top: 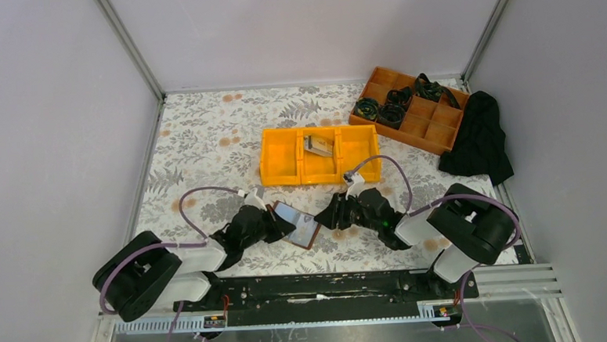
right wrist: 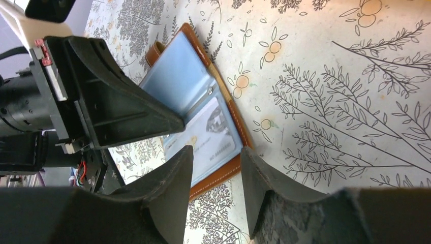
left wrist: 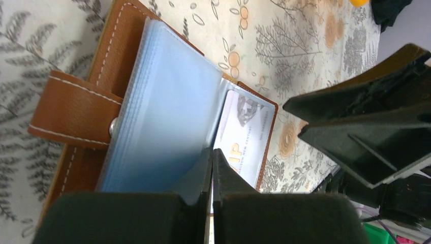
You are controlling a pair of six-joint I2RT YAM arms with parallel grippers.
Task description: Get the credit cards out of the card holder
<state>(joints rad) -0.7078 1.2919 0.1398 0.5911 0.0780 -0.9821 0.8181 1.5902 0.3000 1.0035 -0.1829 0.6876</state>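
Our left gripper [left wrist: 212, 157] is shut and empty, its tips against the clear blue-tinted plastic sleeves [left wrist: 162, 112] near the fold; our right gripper [right wrist: 216, 157] stands parted and empty; just ahead of its fingertips lies the one white printed credit card [right wrist: 213, 129] we count, sleeved in the single open brown stitched-leather card holder [left wrist: 76, 112], long axis roughly across the right jaws; the right arm looks better placed to take it.

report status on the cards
Left gripper shut and empty at the sleeves, holder spread open. Right gripper open at card, card not yet out. Nothing in the way.
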